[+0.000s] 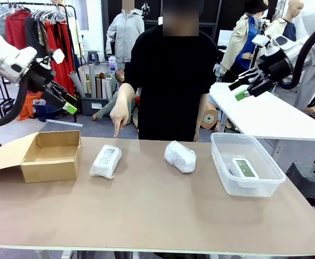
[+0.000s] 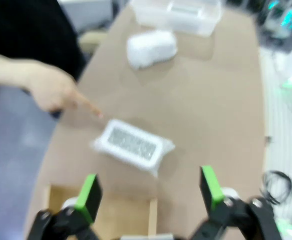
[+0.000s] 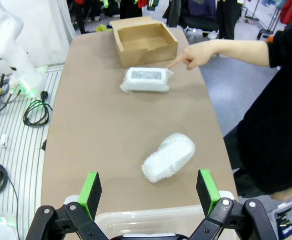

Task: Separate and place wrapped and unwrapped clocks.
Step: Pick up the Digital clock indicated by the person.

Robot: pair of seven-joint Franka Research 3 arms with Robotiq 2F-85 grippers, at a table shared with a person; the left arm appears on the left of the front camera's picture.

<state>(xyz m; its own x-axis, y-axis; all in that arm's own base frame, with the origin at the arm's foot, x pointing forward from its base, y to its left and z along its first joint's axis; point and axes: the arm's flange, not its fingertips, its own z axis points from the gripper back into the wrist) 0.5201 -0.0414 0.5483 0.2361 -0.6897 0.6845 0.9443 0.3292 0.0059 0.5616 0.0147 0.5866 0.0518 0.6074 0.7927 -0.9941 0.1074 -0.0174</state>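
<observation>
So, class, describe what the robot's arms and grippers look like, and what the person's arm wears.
The left arm and right arm are white, each with a black cable. The left gripper and right gripper are black, two-fingered, with green pads. The person's sleeve is black and short.

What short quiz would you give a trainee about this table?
1. True or false: the bare clock lies inside the clear tub.
2. Which lies nearer the cardboard box: the flat bundle or the round bundle?
3. The person's hand points at: A) the flat bundle, B) the round bundle, C) the clear tub.
Key: 1 true; 2 the flat bundle; 3 A.
</observation>
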